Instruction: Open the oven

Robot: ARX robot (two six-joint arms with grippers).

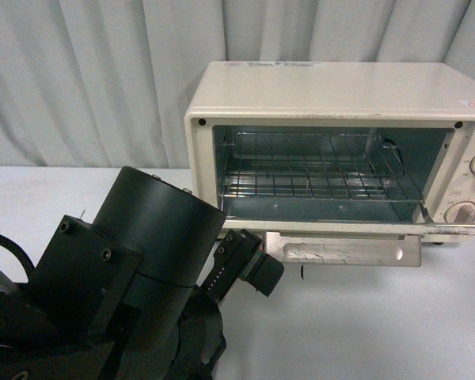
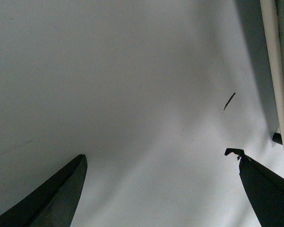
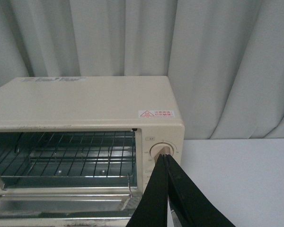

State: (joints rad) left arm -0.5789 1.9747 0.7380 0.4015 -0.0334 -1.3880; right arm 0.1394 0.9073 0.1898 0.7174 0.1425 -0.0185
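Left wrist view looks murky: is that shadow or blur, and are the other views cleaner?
Left wrist view: shadow, not blur, soft grey over the white table, darkest beside the oven; the open left gripper is black silhouette. Front view: evenly lit, oven sharp, the near arm underexposed. Right wrist view: oven crisp, the shut right gripper a dark shape.

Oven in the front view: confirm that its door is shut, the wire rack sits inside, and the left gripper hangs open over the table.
The door is the mistake: it is open, folded down flat in front of the oven, as the front view shows. The rest holds: the wire rack sits inside, and the left gripper hangs open over the table.
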